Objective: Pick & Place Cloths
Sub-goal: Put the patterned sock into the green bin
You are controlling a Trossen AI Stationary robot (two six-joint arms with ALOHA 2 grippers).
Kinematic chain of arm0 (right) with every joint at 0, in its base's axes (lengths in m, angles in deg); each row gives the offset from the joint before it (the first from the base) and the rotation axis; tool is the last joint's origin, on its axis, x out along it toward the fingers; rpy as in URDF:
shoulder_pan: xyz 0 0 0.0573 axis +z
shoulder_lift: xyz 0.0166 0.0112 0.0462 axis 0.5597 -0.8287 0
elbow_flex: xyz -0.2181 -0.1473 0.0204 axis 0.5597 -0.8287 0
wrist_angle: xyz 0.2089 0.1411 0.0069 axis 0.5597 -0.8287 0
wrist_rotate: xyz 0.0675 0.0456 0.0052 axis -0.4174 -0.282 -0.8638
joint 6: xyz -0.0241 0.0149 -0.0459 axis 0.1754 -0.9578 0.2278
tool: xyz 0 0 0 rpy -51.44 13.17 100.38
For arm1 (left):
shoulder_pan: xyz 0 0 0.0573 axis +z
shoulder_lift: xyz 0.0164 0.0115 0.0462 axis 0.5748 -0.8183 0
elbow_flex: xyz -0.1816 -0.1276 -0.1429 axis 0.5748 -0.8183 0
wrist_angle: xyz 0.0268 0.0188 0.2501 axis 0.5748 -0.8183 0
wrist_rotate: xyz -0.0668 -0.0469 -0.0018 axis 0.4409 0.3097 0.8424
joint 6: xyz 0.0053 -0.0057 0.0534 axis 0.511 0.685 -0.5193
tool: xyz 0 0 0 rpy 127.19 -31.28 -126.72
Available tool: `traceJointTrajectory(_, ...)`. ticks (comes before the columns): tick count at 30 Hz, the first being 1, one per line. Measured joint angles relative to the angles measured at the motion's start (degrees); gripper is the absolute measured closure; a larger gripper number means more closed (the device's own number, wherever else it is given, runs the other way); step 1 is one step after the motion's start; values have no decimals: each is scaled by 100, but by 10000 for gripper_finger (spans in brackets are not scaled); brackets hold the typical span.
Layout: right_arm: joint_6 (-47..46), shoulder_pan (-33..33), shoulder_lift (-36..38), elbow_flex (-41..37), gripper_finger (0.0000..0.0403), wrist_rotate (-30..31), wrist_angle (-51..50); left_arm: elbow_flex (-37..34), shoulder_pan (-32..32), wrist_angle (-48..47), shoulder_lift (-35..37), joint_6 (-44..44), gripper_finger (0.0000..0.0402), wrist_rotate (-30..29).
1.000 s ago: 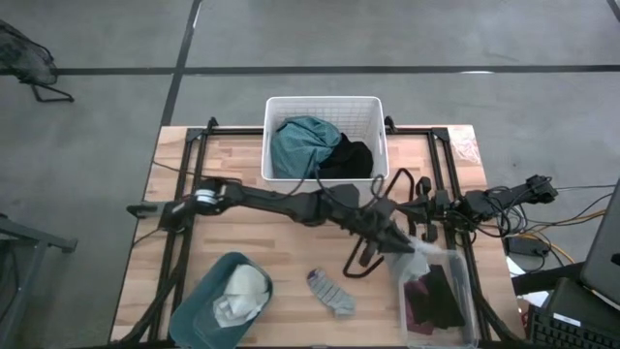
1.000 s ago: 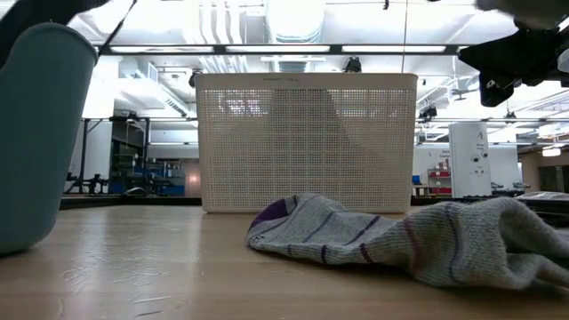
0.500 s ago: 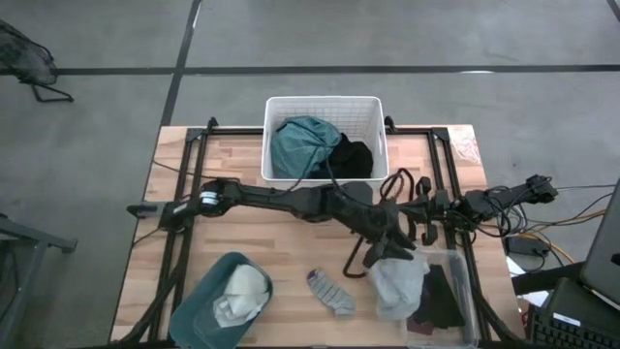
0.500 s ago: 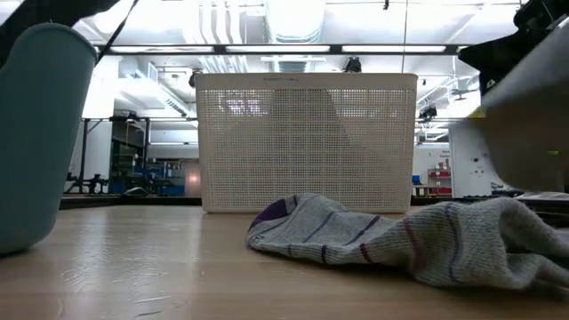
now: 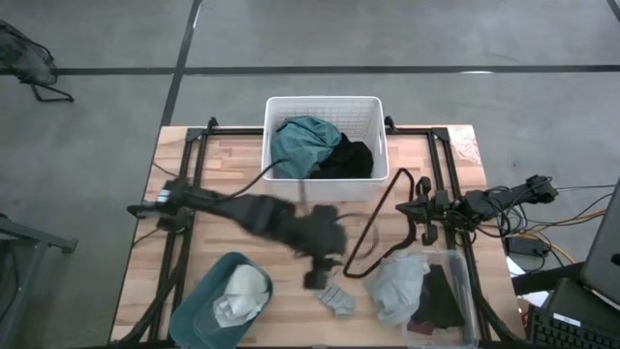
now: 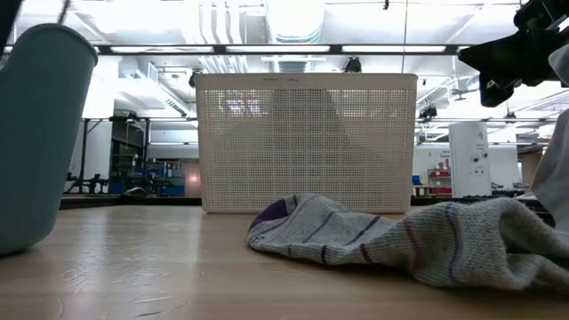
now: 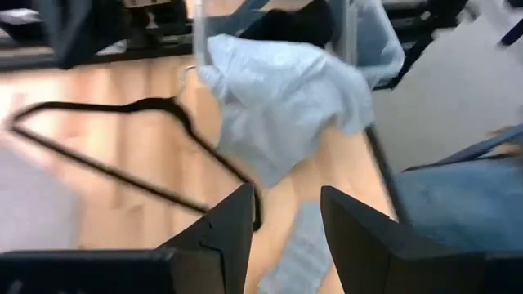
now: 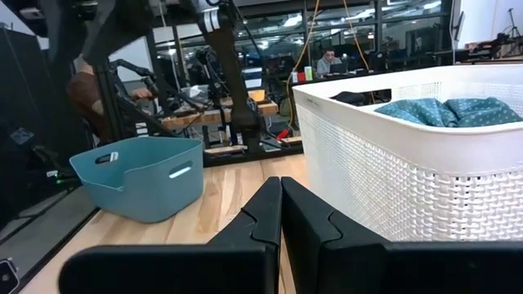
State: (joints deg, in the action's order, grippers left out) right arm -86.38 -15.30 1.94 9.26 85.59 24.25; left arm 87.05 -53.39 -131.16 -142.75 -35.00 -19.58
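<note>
Left claw: the left claw [image 5: 318,278] hangs at lower centre of the high view; fingers [image 7: 233,224] stand apart around nothing
Nearest cloth: the small grey striped knit sock [image 5: 336,300] lies on the wooden worktop [image 5: 232,179] just to the lower right of that claw; its long axis runs diagonally, upper left to lower right
Right claw: the right claw [image 5: 418,215] waits at right of centre, fingers pressed together, empty; it sits farther from the sock
Clear plastic tub [image 5: 463,291]: lower right; pale grey crumpled garment [image 5: 395,288] draped over its left rim; dark cloths inside
White slatted plastic basket [image 5: 325,105]: top centre; large teal garment [image 5: 300,143] and black garment [image 5: 351,158]
Teal plastic bin [image 5: 199,296]: lower left; white cloth [image 5: 240,294]
Black wire hanger [image 5: 380,221]: between the two claws
</note>
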Motion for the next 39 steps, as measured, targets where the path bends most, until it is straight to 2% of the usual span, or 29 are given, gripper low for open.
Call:
traceJointTrajectory(3,0,-1,-4,0,394,0,-2,-776,-429,379,569,62,256,-694)
traceJointTrajectory(7,0,0,-22,0,394,0,0,-2194,-783,793,1391,524,261,-1149)
traceJointTrajectory(11,0,0,-22,0,394,2,0,-3695,-908,1700,1989,1275,262,-922)
traceJointTrajectory(15,0,0,-22,0,394,2,1,-5026,-977,3042,2120,1434,262,-818)
traceJointTrajectory(20,0,0,-22,0,394,2,2,-6044,-906,4890,1984,1296,261,-465)
traceJointTrajectory(24,0,-1,-22,0,394,2,0,-6320,-819,5152,1747,1300,246,-392)
traceJointTrajectory(34,0,0,-22,-2,394,2,0,-6075,-677,5849,696,1158,152,-396)
traceJointTrajectory(39,0,-2,-22,0,394,2,2,-5814,-536,5732,97,1161,144,-249)
